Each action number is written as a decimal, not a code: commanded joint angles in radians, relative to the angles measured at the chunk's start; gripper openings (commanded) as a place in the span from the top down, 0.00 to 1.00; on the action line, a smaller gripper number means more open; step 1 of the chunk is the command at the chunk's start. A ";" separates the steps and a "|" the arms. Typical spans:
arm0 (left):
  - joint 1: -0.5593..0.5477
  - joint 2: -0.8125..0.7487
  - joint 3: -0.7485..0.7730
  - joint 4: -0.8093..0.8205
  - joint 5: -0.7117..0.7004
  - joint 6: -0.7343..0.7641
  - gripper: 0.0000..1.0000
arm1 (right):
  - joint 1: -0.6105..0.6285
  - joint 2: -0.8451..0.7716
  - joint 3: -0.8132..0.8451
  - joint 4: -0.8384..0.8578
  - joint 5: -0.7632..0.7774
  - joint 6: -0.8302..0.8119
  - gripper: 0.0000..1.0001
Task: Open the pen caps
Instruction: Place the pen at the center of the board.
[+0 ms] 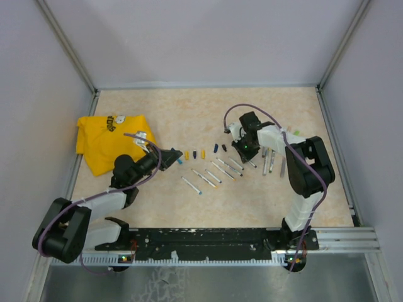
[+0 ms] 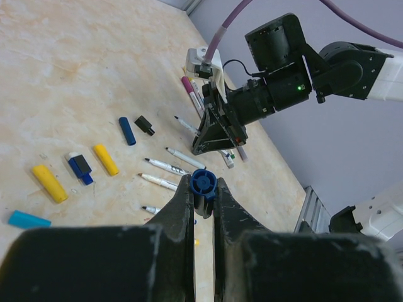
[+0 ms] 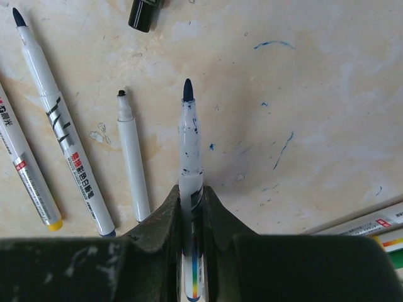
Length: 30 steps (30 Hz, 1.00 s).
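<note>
Left claw (image 2: pixel 203 190) pinches a blue cap (image 2: pixel 204 181) between its tips, right claw (image 3: pixel 191 192) clamps the bare pen (image 3: pixel 189 132) by the barrel, tip poking out ahead. Looks like cap and pen have already been pulled apart.

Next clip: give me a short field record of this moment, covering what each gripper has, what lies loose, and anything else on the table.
left gripper: shut on a blue cap, seen end-on between the fingers
right gripper: shut on an uncapped pen, dark blue tip pointing away from the fingers
loose caps: yellow cap, black cap, light blue cap and others on the table
loose pens: several, uncapped, lying between the arms
other: yellow cloth, table's left side
</note>
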 commanded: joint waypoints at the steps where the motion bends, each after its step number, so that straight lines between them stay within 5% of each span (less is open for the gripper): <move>1: 0.007 0.017 0.016 0.039 0.029 -0.010 1.00 | -0.009 0.029 0.039 -0.029 -0.004 -0.019 0.87; 30: -0.015 0.167 0.066 0.091 0.108 -0.118 1.00 | -0.011 -0.148 -0.008 0.080 -0.004 -0.012 0.65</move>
